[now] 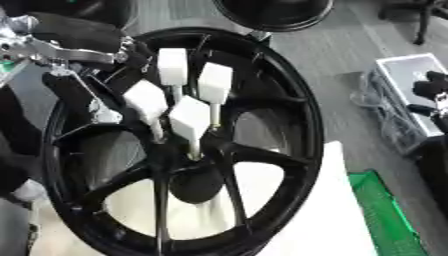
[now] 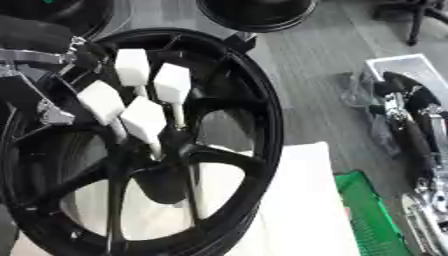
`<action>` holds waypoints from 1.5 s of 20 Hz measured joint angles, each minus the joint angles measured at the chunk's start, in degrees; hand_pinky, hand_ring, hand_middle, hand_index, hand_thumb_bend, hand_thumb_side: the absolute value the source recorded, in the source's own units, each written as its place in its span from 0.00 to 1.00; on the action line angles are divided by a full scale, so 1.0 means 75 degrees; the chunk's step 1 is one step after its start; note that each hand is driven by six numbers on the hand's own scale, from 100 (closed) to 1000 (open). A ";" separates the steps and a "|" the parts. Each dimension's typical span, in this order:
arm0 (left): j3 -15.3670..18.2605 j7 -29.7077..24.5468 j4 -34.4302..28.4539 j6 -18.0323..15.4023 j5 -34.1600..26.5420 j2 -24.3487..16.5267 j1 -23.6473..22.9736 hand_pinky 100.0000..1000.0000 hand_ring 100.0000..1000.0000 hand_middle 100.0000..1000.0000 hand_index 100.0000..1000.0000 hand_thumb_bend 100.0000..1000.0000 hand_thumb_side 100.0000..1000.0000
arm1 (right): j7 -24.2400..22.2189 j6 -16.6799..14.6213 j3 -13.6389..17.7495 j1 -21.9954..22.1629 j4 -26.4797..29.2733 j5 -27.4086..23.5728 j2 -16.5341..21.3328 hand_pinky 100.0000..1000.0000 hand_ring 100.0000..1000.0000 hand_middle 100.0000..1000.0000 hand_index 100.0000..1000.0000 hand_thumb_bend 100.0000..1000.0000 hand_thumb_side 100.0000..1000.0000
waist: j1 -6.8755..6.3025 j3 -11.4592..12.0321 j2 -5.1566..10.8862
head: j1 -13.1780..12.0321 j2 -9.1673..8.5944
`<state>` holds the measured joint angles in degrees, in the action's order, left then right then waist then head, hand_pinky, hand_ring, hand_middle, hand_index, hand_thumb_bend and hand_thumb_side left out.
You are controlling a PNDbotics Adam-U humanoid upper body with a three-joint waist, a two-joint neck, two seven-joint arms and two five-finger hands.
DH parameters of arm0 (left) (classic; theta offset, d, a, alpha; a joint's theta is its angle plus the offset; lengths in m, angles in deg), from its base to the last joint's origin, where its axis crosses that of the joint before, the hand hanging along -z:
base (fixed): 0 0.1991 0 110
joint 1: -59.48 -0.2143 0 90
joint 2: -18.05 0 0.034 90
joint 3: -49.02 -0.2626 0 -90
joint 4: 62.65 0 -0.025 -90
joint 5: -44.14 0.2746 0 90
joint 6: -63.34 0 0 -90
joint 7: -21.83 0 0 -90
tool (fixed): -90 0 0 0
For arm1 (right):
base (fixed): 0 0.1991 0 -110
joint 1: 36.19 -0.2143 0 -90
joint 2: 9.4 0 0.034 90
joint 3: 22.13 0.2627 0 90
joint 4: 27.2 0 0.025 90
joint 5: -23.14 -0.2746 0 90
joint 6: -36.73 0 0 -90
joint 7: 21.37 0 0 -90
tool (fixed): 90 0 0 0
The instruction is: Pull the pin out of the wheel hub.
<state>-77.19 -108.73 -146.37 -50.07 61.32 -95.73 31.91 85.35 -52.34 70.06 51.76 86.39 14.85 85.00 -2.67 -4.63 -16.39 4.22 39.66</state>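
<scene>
Left eye view shows us 4 white-headed pins (image 1: 190, 120) standing in the centre of the black wheel hub (image 1: 289, 100), with our left hand (image 1: 52, 47) at the upper rim; whether it grips anything we cannot tell. Our right hand (image 2: 407, 107) hangs well apart, fingers seemingly curled and holding nothing. We should pinch 1 pin's head and pull straight along its shaft, keeping off its neighbours.

You can see where the nearer white pins (image 1: 190, 117) enter the wheel hub (image 1: 188, 160); their shafts show against the black. The wheel's (image 2: 262, 125) left rim is cut by the picture's edge. Your left hand (image 1: 83, 42) blurs against the spokes; its fingers cannot be read.
</scene>
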 measured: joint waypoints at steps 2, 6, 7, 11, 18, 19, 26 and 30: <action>-0.0001 -0.0004 0.0000 0.0004 -0.0011 0.0008 0.0017 0.67 0.66 0.67 0.76 0.15 0.35 | -0.0009 0.0009 -0.0012 0.0000 0.0000 0.0000 0.0000 0.70 0.80 0.67 0.78 0.00 0.63 | 0.0000 0.0000 0.0000 | -0.0007 0.0000; -0.0050 -0.0015 0.0011 0.0015 -0.0016 0.0070 0.0068 0.67 0.66 0.67 0.75 0.15 0.35 | -0.0012 0.0011 -0.0014 0.0000 0.0000 0.0000 0.0000 0.70 0.80 0.67 0.78 0.00 0.63 | 0.0000 -0.0007 0.0000 | -0.0009 0.0000; -0.0062 -0.0016 0.0028 0.0016 -0.0013 0.0082 0.0088 0.67 0.66 0.67 0.75 0.15 0.35 | -0.0012 0.0011 -0.0014 0.0000 0.0000 0.0000 0.0000 0.70 0.80 0.67 0.78 0.00 0.63 | 0.0000 -0.0009 0.0000 | -0.0010 0.0000; -0.0091 -0.0011 0.0083 0.0011 0.0027 0.0149 0.0137 0.66 0.64 0.65 0.69 0.13 0.32 | -0.0014 0.0010 -0.0014 -0.0002 0.0000 0.0000 0.0000 0.70 0.80 0.67 0.78 0.00 0.63 | -0.0001 -0.0025 0.0000 | -0.0010 0.0000; -0.0079 -0.0016 0.0138 0.0016 0.0095 0.0193 0.0166 0.58 0.53 0.50 0.50 0.05 0.12 | -0.0030 0.0027 -0.0015 -0.0004 0.0000 0.0000 0.0000 0.70 0.80 0.67 0.78 0.00 0.63 | -0.0001 -0.0027 0.0000 | -0.0009 0.0000; -0.0060 -0.0034 0.0138 0.0033 0.0120 0.0194 0.0174 0.57 0.51 0.47 0.46 0.03 0.12 | -0.0031 0.0028 -0.0015 -0.0004 0.0000 0.0000 0.0000 0.70 0.80 0.67 0.78 0.00 0.63 | -0.0001 -0.0027 0.0000 | -0.0009 0.0000; 0.0145 -0.0171 0.0016 0.0171 0.0183 0.0197 0.0167 0.50 0.45 0.40 0.35 0.00 0.12 | -0.0033 0.0029 -0.0014 -0.0005 0.0000 0.0000 0.0000 0.70 0.80 0.67 0.78 0.00 0.63 | -0.0001 -0.0026 0.0000 | -0.0005 0.0000; 0.0448 -0.0273 -0.0295 0.0273 -0.0095 0.0170 0.0150 0.48 0.43 0.39 0.31 0.01 0.12 | -0.0034 0.0030 -0.0013 -0.0002 0.0000 0.0000 0.0000 0.70 0.80 0.67 0.78 0.00 0.62 | -0.0001 -0.0005 0.0000 | -0.0003 0.0001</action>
<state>-73.83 -110.78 -148.59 -48.03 60.61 -94.46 33.04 85.10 -52.12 69.96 51.75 86.39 14.85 85.00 -2.68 -4.66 -16.39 4.20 39.67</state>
